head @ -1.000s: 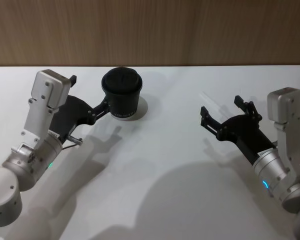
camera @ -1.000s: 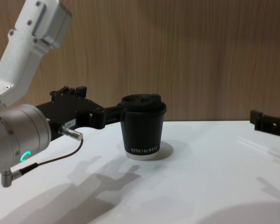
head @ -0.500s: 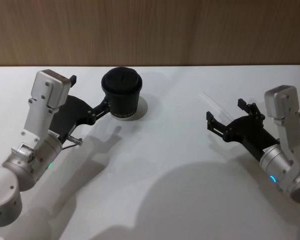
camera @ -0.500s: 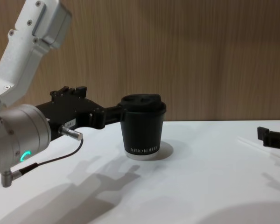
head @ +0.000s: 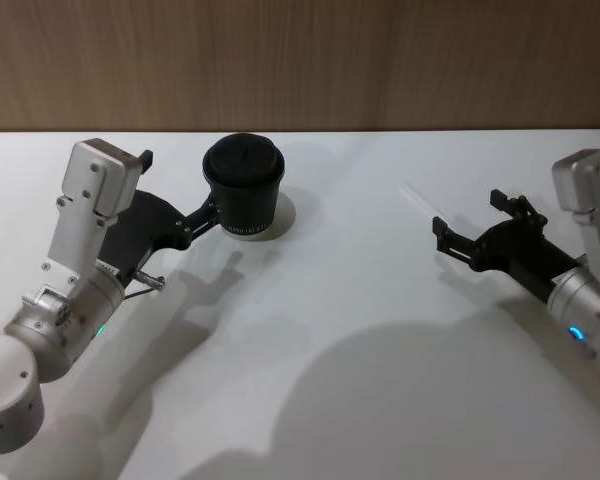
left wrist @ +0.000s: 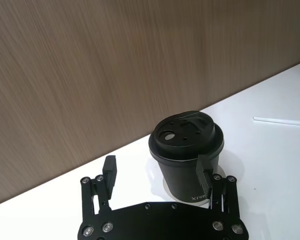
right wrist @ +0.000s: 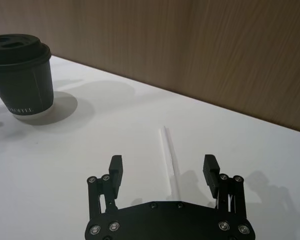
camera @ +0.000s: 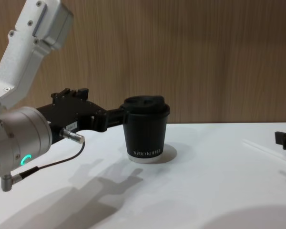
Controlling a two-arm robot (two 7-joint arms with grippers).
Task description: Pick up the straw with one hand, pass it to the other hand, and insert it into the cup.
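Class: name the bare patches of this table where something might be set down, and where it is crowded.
Bare: the wide middle of the table, between the cup and the straw, and the whole near strip. Crowded: far left, where the open left gripper is beside the cup; right, where the open right gripper faces the straw.

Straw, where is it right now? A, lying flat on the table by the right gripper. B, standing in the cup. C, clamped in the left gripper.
A: the straw lies flat on the table, in line with the gap between the right gripper's open fingers, well apart from the cup.
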